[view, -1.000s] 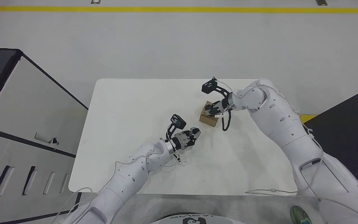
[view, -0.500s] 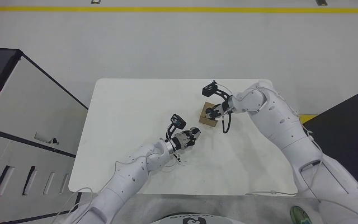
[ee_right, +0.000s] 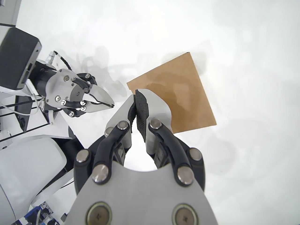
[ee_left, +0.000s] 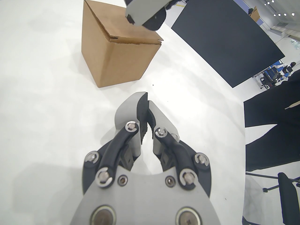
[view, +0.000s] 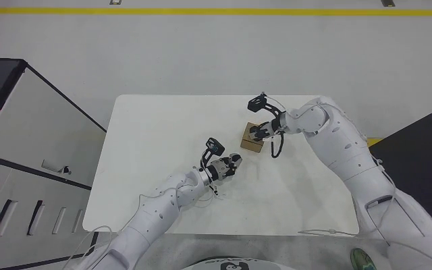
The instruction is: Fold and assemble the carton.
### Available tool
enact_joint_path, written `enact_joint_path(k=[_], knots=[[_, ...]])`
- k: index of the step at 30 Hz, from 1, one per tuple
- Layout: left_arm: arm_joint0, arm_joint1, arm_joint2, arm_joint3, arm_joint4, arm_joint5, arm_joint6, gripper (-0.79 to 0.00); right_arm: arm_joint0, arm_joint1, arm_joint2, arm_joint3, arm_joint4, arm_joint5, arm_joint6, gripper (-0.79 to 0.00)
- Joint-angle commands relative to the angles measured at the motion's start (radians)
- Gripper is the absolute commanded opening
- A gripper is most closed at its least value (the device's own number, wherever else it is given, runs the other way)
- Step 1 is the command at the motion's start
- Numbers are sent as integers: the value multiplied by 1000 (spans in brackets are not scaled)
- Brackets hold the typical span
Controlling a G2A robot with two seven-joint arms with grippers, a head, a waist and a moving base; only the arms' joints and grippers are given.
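- Carton [ee_left: 117,54]: a plain brown box standing upright on the white table [view: 162,135]. It sits a little right of the table's middle, in the far half.
- Its top flap lies folded down flat. In the left wrist view a thin seam runs along the near edges of the top. One corner of the flap juts slightly past the side wall.
- The two side walls that can be seen are straight, and the base rests flat on the table.
- Right gripper [ee_right: 138,94]: it hangs above the carton, over one corner of its top.
- Its fingers [ee_right: 159,111] are pressed together with nothing between them. Whether the tips touch the cardboard cannot be told.
- Left gripper [ee_left: 145,99]: it is low over bare table, near the carton on the side toward the robot, and apart from it. Its tips point toward the carton.
- Its fingers [ee_left: 127,113] are also pressed together and hold nothing.
- In the right wrist view the two grippers are near each other, with a strip of table between their tips.
- A black panel [ee_left: 222,43] stands beyond the table's right side.
- A grey cabinet [view: 34,128] stands at the table's left.
- A yellow line [view: 202,11] runs across the floor beyond the table.
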Motion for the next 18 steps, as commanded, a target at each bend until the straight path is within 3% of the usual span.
enact_joint_path(k=[1, 5, 8, 9, 10, 18], knots=[[0, 0, 0, 0, 0, 0, 0, -785, -18, 14, 49, -18, 60, -12, 14, -785], [0, 0, 0, 0, 0, 0, 0, -785, -73, 46, 152, -65, 179, -48, 52, -773], [0, 0, 0, 0, 0, 0, 0, -785, -118, 67, 223, -113, 270, -81, 81, -566], [0, 0, 0, 0, 0, 0, 0, -785, -137, 74, 243, -135, 315, -105, 103, -40], [0, 0, 0, 0, 0, 0, 0, -785, -137, 74, 243, -135, 315, -105, 103, 0], [0, 0, 0, 0, 0, 0, 0, -785, -137, 74, 243, -135, 315, -105, 103, 0]])
